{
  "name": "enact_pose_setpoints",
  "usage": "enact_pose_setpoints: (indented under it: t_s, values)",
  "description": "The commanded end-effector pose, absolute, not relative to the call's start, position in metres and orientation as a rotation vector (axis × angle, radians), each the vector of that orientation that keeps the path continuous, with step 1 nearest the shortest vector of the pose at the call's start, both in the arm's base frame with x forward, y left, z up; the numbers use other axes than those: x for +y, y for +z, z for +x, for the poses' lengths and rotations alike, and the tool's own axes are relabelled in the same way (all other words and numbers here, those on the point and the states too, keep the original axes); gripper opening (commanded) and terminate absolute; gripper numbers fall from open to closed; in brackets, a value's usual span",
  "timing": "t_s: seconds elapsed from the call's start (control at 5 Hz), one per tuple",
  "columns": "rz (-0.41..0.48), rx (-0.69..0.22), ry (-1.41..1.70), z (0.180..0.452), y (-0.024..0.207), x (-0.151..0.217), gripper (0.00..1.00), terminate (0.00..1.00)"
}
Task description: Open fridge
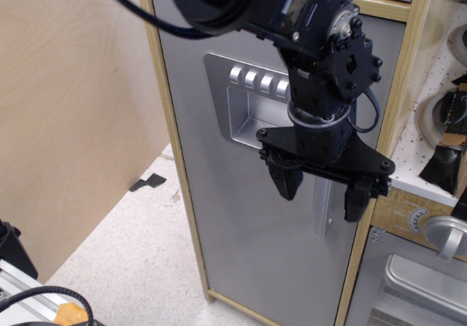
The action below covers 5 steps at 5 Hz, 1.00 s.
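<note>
Two black fingers are hanging apart below our gripper [319, 192], spread wide and pinching nothing. We are hovering in front of the fridge [248, 216], whose flat grey door is filling the middle of the view between strips of light wood frame. Its silver handle [322, 211] is showing as a vertical bar in the gap between the fingers, about midway, close to the door's right edge.

We are judging this as the approach to the grasp, with the door apparently shut and the handle not yet touched as far as we can tell; depth is hard to read from this one view. To do it well, we are wanting the handle centred between the fingers before closing, so neither pad is scraping the door face or catching the wooden post beside it. We are also wanting the fingers reaching far enough in to get behind the bar rather than nipping its front edge, where it could slip out on the pull.

Once gripped, the pull probably needs to follow an arc rather than a straight line, since the hinge is likely sitting on the left side, opposite the handle.

Up and to the left, the recessed dispenser panel [244, 107] with its round buttons [259, 80] is lying well clear of our fingers. The oven door [412, 282] at lower right is not our concern.
</note>
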<state>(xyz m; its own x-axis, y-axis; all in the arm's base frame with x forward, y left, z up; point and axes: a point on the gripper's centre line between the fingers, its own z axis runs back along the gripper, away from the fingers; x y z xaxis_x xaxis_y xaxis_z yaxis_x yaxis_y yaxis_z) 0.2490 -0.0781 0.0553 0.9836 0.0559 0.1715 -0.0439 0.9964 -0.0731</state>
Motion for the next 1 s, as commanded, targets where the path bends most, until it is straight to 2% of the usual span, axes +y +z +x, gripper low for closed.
enact_pose_setpoints:
  t_s: [0.0,0.4,0.8]
  values:
    - [-0.079,-0.271,0.013,0.29,0.052,-0.057,1.0,0.0]
    - [-0.104,-0.35,0.0,0.325,0.027,-0.061,1.0,0.0]
    - [-0.102,-0.387,0.022,0.341,0.022,-0.062,1.0,0.0]
